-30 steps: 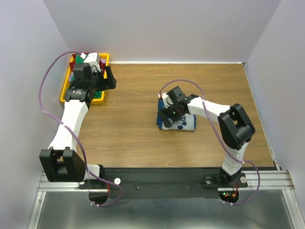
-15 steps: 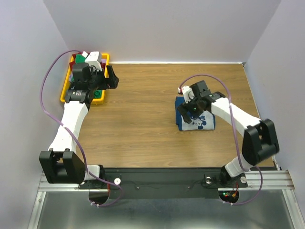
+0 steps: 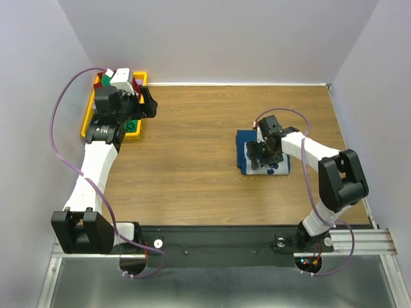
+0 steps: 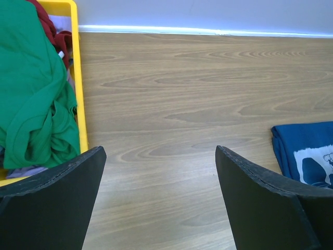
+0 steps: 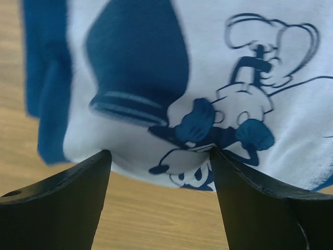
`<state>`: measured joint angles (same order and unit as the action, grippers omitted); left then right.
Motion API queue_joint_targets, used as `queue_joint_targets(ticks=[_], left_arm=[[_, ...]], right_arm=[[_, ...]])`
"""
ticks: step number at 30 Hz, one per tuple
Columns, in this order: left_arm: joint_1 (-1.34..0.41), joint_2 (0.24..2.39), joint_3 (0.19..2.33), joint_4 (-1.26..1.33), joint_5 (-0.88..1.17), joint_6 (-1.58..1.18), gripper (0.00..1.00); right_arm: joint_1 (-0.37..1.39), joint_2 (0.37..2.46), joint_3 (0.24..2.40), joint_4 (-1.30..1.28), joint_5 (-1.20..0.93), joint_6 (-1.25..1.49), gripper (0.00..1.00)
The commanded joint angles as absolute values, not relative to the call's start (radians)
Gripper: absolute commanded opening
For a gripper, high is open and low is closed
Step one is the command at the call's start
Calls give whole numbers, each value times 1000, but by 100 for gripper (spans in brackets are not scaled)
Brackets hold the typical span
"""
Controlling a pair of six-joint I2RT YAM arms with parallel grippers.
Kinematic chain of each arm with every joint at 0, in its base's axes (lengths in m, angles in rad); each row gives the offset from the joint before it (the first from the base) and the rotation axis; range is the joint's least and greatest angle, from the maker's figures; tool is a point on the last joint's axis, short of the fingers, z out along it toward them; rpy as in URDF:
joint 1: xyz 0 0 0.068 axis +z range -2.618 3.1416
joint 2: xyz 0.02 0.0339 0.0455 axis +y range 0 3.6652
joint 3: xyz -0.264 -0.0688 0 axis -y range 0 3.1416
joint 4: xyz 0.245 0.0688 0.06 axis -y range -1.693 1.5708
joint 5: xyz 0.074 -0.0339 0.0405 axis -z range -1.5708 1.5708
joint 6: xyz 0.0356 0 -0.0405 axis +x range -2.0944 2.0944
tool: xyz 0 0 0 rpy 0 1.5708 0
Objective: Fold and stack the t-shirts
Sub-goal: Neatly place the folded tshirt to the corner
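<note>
The navy-blue t-shirt [image 3: 243, 144] lies folded into a small rectangle right of the table's middle, white cartoon print up. My right gripper [image 3: 259, 155] hovers just over it, open; in the right wrist view the gripper [image 5: 161, 200] straddles the near edge of the print [image 5: 156, 78] and holds nothing. The green t-shirt [image 4: 31, 94] and the dark red one [image 4: 52, 26] lie crumpled in the yellow tray [image 4: 79, 78], with pale grey cloth [image 4: 23, 171] beneath them. My left gripper [image 4: 161, 203] is open and empty beside the tray, also in the top view [image 3: 149, 104].
The yellow tray [image 3: 85, 125] sits at the far left corner against the wall. White walls enclose the table at the back and both sides. Bare wood [image 3: 186, 147] lies between the tray and the navy shirt, whose corner shows in the left wrist view [image 4: 307, 151].
The folded navy shirt and my right gripper have moved right from the table's middle. The right arm has drawn in. The left gripper has hardly moved.
</note>
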<state>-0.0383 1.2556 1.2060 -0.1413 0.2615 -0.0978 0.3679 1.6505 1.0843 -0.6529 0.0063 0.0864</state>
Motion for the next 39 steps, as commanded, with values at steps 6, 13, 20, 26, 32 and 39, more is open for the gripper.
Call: queue_joint_targets(ticks=[6, 13, 20, 26, 32, 39], left_arm=[[-43, 1233, 1189, -87, 250, -74, 99], [-43, 1279, 1198, -74, 258, -74, 98], [-43, 1316, 1196, -58, 264, -66, 98], [-41, 1344, 1206, -57, 259, -49, 98], [-43, 1365, 1200, -55, 250, -31, 98], [-41, 1391, 1216, -55, 256, -26, 99]], right_arm=[[246, 1772, 1080, -545, 118, 126, 79], [20, 1978, 1215, -463, 140, -58, 77], [-150, 2179, 1523, -468, 25, -283, 77], [-210, 2368, 1771, -502, -38, -448, 77], [-227, 2494, 1957, -538, -31, -453, 78], [-232, 2522, 2008, -569, -67, -419, 81]])
